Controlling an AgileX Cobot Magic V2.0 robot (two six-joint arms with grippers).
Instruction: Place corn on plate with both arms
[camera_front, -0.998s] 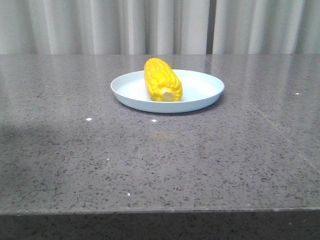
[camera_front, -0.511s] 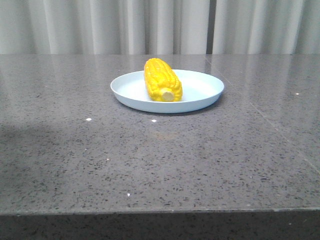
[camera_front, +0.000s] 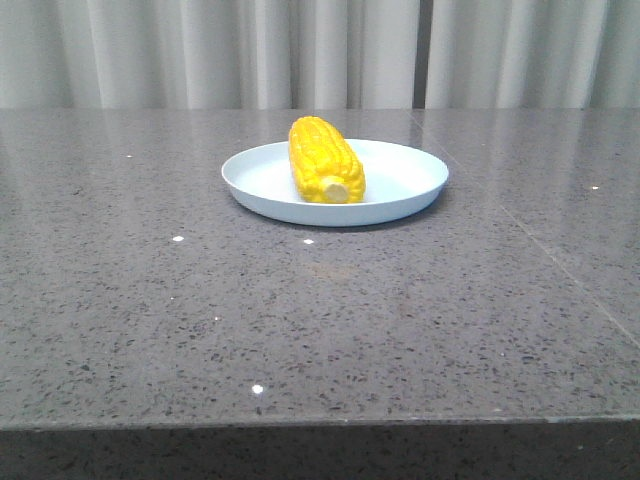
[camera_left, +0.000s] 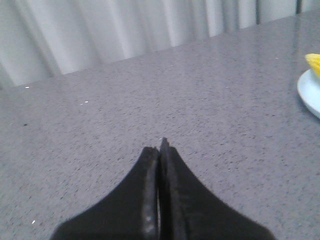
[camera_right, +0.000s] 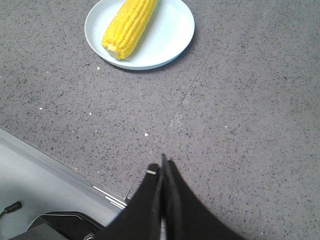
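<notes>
The yellow corn (camera_front: 325, 160) lies in the pale blue-white plate (camera_front: 400, 195) at the middle back of the grey table, its pale cut end toward the front. Both show in the right wrist view: corn (camera_right: 129, 27), plate (camera_right: 172, 35). The left wrist view catches only the plate's edge (camera_left: 309, 95) and a tip of corn (camera_left: 314, 62). My left gripper (camera_left: 160, 147) is shut and empty, above bare table, well away from the plate. My right gripper (camera_right: 162, 165) is shut and empty near the table's front edge. Neither gripper shows in the front view.
The grey speckled stone table (camera_front: 300, 320) spreads all round the plate. Its front edge (camera_right: 60, 167) shows in the right wrist view, with robot base hardware below it. Pale curtains (camera_front: 320, 50) hang behind the table.
A dark shadow on the table's left front has gone from the front view. The corn and plate have not moved.
</notes>
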